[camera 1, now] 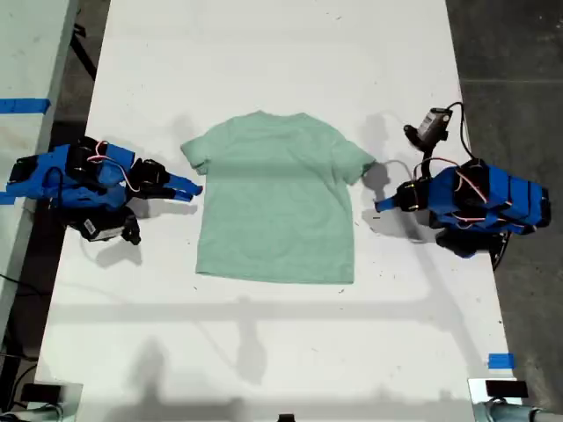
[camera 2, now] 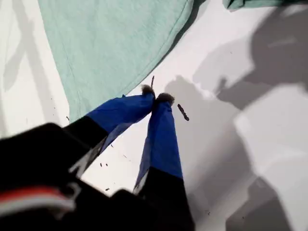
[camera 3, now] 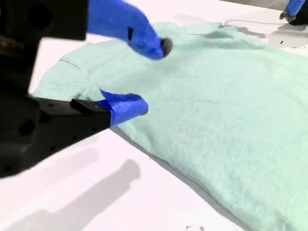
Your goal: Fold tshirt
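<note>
The pale mint-green tshirt lies flat and spread out on the white table, neck toward the far side. My first gripper is on the exterior view's right, shut and empty. Its tips rest near the bare table just off the tshirt's side edge, below the sleeve. My second gripper is on the exterior view's left and stands open. Its jaws sit at the edge of the tshirt beside the other sleeve, with nothing held between them.
A small grey device with a cable sits behind the arm on the exterior view's right. Blue tape marks the table's near corner on that side. Dark floor borders the table on the right; another pale surface lies at the left.
</note>
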### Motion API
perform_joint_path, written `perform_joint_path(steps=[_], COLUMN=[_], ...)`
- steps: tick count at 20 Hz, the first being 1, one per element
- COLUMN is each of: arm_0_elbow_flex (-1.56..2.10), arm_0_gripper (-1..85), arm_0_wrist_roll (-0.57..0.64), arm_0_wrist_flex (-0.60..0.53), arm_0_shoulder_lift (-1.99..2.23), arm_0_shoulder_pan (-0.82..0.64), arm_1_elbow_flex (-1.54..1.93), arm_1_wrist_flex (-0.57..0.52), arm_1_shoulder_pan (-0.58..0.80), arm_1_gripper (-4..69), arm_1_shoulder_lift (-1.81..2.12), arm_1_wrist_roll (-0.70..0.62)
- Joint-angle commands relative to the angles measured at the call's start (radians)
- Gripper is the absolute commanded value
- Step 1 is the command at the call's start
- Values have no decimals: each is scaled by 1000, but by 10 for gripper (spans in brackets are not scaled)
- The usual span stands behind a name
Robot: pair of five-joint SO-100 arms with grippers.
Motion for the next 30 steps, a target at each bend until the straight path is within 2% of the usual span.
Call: perform_joint_path(steps=[1,3,6,8,9,11,12,18,20,22,25,27,30], arm_0_elbow_flex=[11,9,8,3,-3,5,3,-5,-35,-91,-230,-400,-669], arm_0_gripper=[1,1,1,12,21,1,1,1,1,1,1,1,1], arm_0_wrist_roll=[0,0,6,120,117,117,98,66,46,37,37,46,121], arm_0_wrist_flex=[-25,-17,-3,-18,-25,-110,-141,-160,-130,-129,-153,-81,123], arm_0_shoulder_lift=[104,104,106,106,106,106,106,106,100,34,-184,-362,-531], arm_0_shoulder_pan=[-37,18,57,66,109,140,138,114,115,103,91,78,-6], arm_1_elbow_flex=[-3,-3,-3,-14,-18,-32,-63,-89,-120,-204,-437,-601,-822], arm_1_wrist_flex=[25,25,26,41,41,43,41,15,17,14,-8,37,166], arm_1_shoulder_pan=[-14,-14,-12,-6,-12,-23,-25,-69,-101,-121,-123,-95,-8], arm_1_gripper=[23,19,4,4,4,4,4,5,5,5,5,5,5], arm_1_shoulder_lift=[11,11,12,14,14,15,15,15,12,-91,-442,-604,-764], arm_1_wrist_roll=[-18,-35,17,37,61,147,138,236,253,256,212,163,74])
